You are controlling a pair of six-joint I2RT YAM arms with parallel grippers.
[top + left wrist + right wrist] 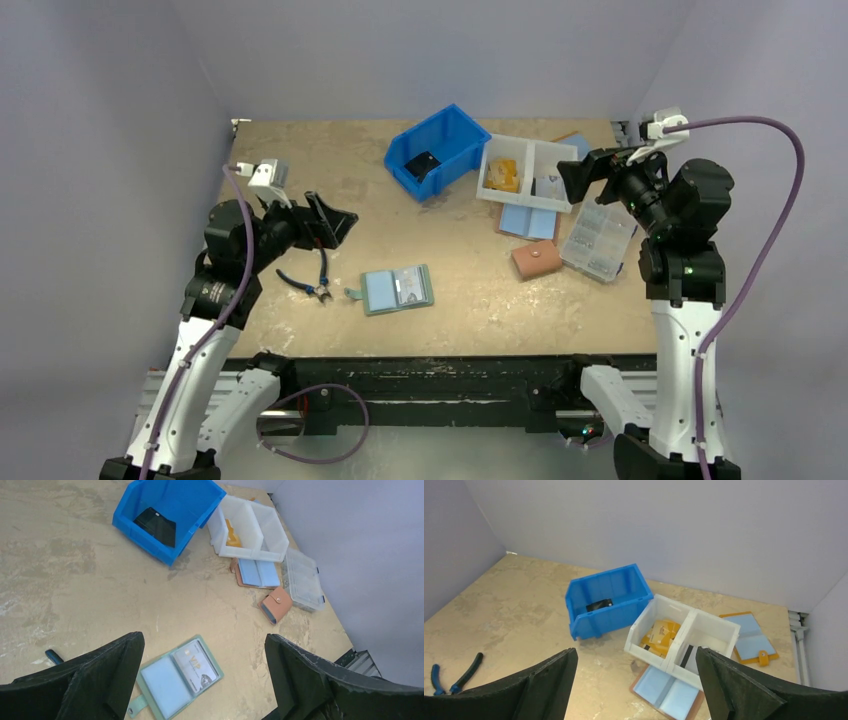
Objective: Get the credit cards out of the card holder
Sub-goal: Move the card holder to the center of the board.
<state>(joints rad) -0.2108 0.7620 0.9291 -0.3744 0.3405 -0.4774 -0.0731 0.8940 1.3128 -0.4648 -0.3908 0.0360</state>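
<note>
**A:** Where does the card holder [537,259] lie?

**B:** Right of centre in the overhead view, flat on the table [330,150] and folded shut with its snap stud facing up. It sits just below the blue-lined folder [527,220] and against the lower left corner of the clear parts box [600,238]. Whether it touches the box cannot be told.

**A:** Which arm is nearer?

**B:** The right one. The right gripper [582,172] hangs in the upper right of that view, by the right end of the white tray [520,204]. The holder lies below it and a little to the left, back toward the arm's own base. The left gripper [330,222] is well apart from the holder, with an open green wallet [397,290] on the table between them.

**A:** And its long axis?

**B:** Nearly left to right across the overhead frame, slightly tilted. The right arm would probably have to draw back and turn its wrist to close across the short side.

**A:** Are the fingers holding anything?

**B:** Nothing. On both arms the two dark fingers stand wide apart.

**A:** Do the wrist cameras agree?

**B:** No. The left wrist view shows the holder [276,605] right of centre, with its stud and a sliver of blue lining at its lower left end. The right wrist view looks over the blue bin [606,617] and the tray and shows no holder at all. So the nearer arm does not see it.
</note>
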